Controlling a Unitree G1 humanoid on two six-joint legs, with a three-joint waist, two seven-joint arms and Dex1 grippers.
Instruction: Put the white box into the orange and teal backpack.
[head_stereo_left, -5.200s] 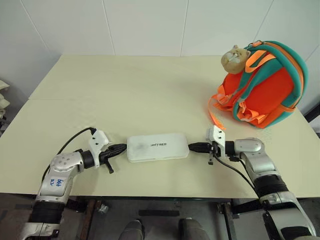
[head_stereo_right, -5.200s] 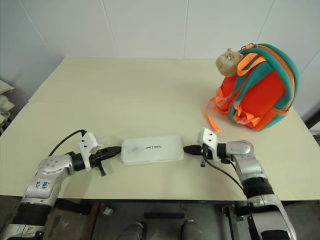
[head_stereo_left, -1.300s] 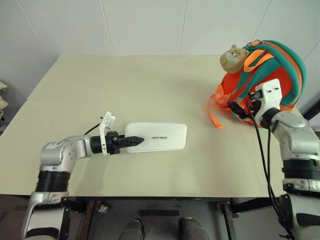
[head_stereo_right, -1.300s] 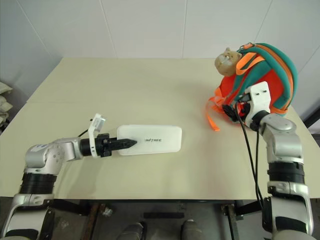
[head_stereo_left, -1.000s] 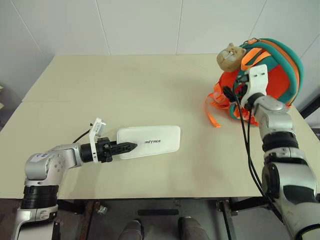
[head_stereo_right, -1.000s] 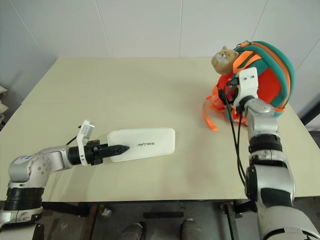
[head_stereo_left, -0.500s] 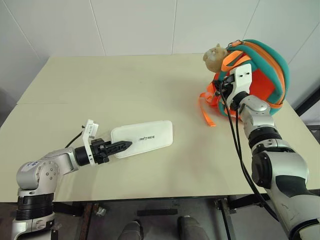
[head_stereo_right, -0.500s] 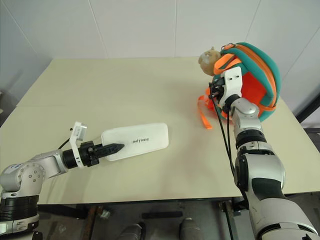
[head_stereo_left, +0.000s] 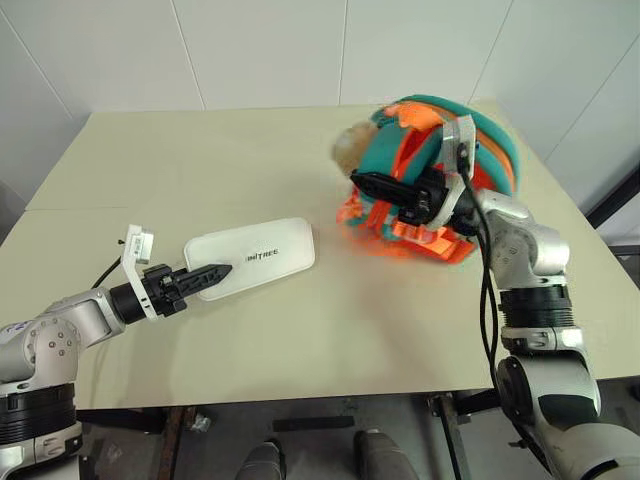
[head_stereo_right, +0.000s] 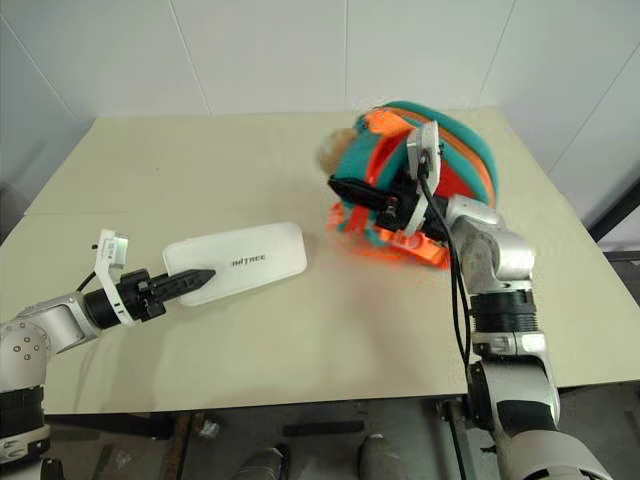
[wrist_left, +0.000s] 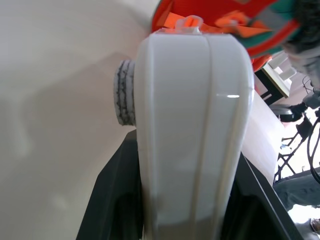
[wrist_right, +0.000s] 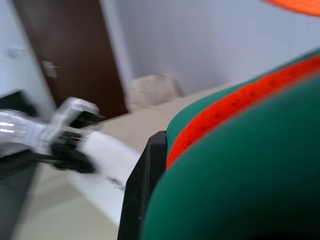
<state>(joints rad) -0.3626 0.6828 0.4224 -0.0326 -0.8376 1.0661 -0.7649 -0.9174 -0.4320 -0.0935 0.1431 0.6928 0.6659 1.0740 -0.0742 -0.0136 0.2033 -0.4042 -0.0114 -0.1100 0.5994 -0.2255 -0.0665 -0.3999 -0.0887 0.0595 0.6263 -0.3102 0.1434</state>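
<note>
Dragged toward the white box (head_stereo_left: 250, 260) gripped by left fingers (head_stereo_left: 205, 274), the orange and teal backpack (head_stereo_left: 440, 185) stays clamped in right fingers (head_stereo_left: 375, 185).

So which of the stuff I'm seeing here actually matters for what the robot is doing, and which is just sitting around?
Part of the job:
- white box, held at one end by the left gripper
- orange and teal backpack, gripped by the right gripper

Just there:
- table, which carries it all
- tan plush charm, blurred, attached to the backpack
- dark door, in the right wrist view
</note>
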